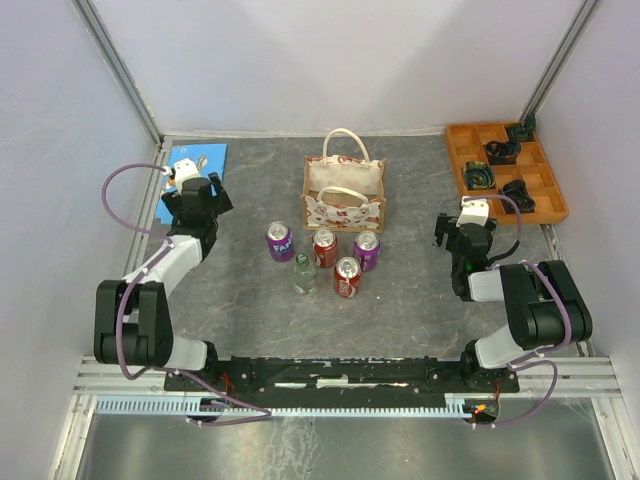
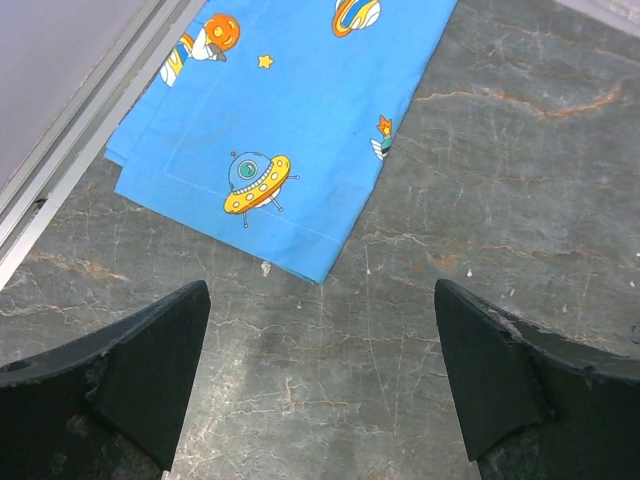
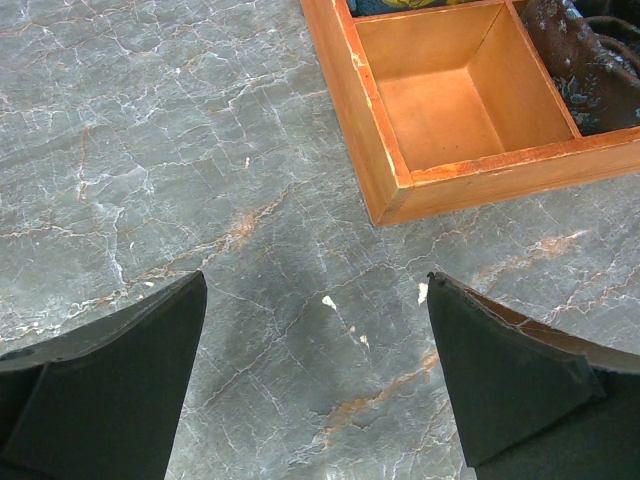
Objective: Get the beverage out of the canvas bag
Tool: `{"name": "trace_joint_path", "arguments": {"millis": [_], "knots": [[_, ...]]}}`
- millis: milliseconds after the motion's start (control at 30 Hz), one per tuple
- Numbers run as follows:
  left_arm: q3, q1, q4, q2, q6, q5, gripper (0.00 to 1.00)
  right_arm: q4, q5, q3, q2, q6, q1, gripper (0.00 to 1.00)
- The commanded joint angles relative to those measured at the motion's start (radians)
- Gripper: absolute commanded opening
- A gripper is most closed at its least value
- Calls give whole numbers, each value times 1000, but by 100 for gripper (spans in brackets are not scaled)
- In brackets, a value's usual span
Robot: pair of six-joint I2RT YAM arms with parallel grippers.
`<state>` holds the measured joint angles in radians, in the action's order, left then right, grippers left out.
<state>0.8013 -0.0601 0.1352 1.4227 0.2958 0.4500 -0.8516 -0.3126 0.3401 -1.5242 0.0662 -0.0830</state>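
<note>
The canvas bag (image 1: 344,192) stands upright at the back middle of the table, its cream handles up; I cannot make out what is inside it. In front of it several beverages stand on the table: a purple can (image 1: 280,241), a red can (image 1: 325,247), another purple can (image 1: 367,250), a second red can (image 1: 347,277) and a clear glass bottle (image 1: 305,273). My left gripper (image 1: 198,190) (image 2: 320,330) hovers open over bare table at the left, empty. On the right side my right gripper (image 1: 459,228) (image 3: 315,320) is open too, holding nothing. Both are well away from the bag.
A blue cloth with cartoon spaceships (image 1: 197,160) (image 2: 290,120) lies just beyond the left gripper, by the left wall rail. An orange compartment tray (image 1: 505,170) (image 3: 450,110) holding dark objects sits at the back right, just ahead of the right gripper.
</note>
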Motion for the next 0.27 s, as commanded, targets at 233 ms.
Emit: {"name": "trace_joint_path", "arguments": {"millis": [233], "knots": [[-44, 7, 110, -85, -58, -1, 99, -31, -6, 16, 12, 7, 3, 99]]}}
